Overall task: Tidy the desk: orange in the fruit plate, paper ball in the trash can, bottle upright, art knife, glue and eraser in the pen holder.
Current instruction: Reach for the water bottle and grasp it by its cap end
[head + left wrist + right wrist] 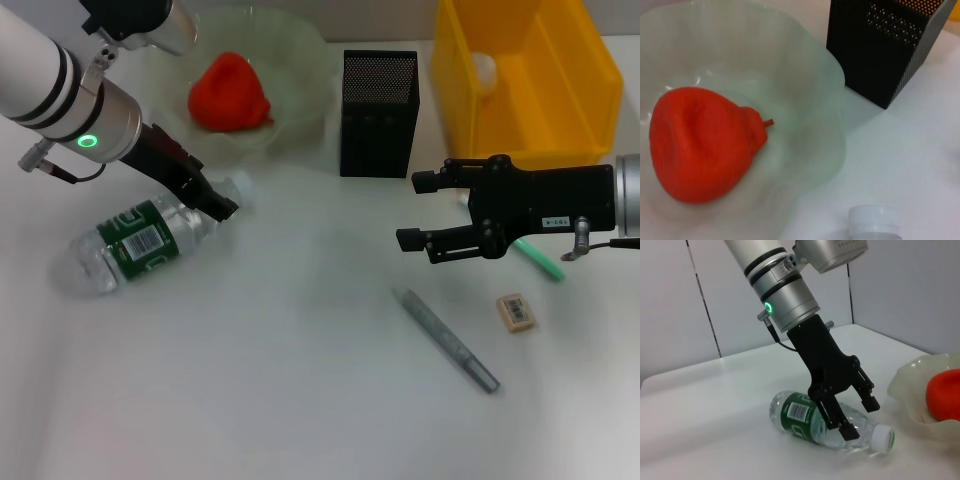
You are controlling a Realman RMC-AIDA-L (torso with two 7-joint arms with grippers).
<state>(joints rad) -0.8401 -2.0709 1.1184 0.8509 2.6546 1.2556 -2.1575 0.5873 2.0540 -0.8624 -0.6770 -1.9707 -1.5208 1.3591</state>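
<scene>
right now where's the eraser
In the head view the eraser lies flat on the table's right side, below the right gripper, just right of the grey art knife.

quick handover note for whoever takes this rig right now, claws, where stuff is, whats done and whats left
Left claw: open, straddling the neck of the bottle, which lies on its side.
Right claw: open, empty, hovering in front of the pen holder.
Done: orange in the fruit plate; paper ball in the yellow trash can.
Left: stand the bottle up; art knife, eraser and green glue are on the table, not yet in the holder.
</scene>
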